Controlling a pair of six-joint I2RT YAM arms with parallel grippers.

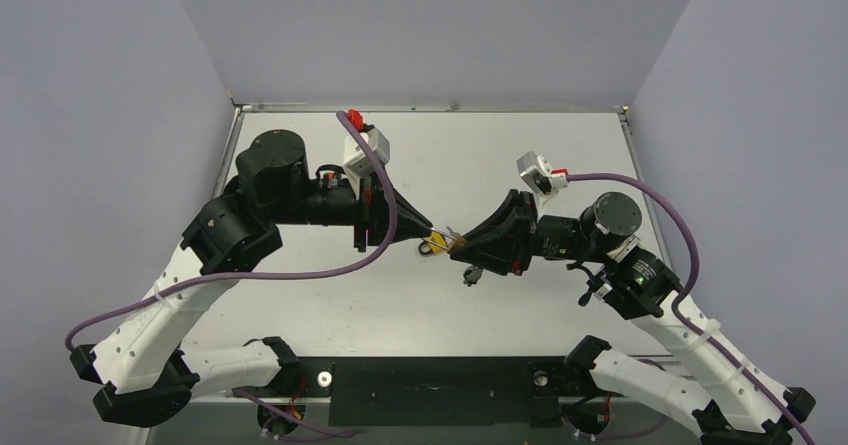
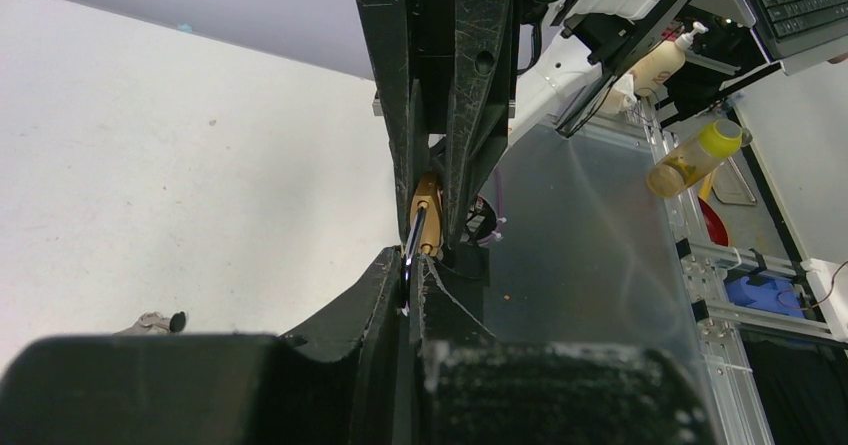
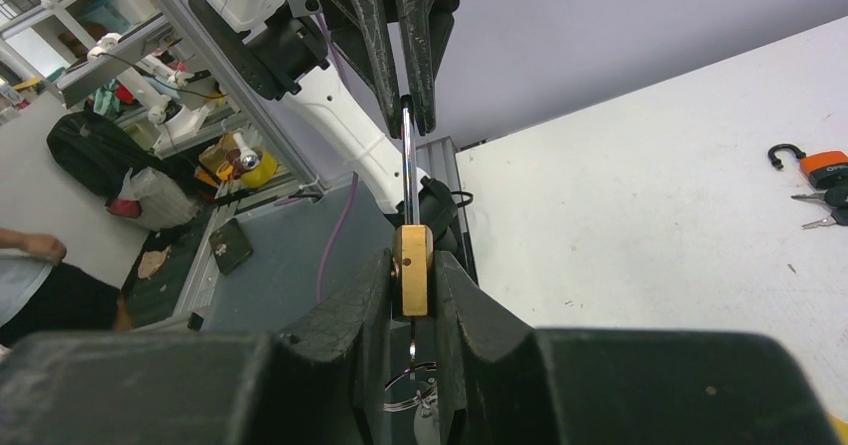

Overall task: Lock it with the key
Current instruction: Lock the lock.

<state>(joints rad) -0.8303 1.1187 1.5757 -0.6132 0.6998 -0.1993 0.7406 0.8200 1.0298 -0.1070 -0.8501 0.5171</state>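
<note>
My right gripper [image 3: 412,265] is shut on a brass padlock [image 3: 411,270], seen edge-on between its fingers. A thin key [image 3: 412,337] sticks out of the lock's underside, with a key ring [image 3: 410,390] hanging behind it. The silver shackle [image 3: 406,165] runs straight from the lock to my left gripper [image 2: 415,265], which is shut on it. The lock also shows in the left wrist view [image 2: 427,215]. In the top view both grippers, left [image 1: 440,235] and right [image 1: 458,243], meet tip to tip above mid-table, and the brass lock is mostly hidden.
A second, orange padlock [image 3: 822,168] with a black shackle lies on the white table [image 3: 650,215], with black-headed keys [image 3: 825,200] beside it. Keys hang from the held lock under the right gripper [image 1: 470,275] and show in the left wrist view [image 2: 155,321].
</note>
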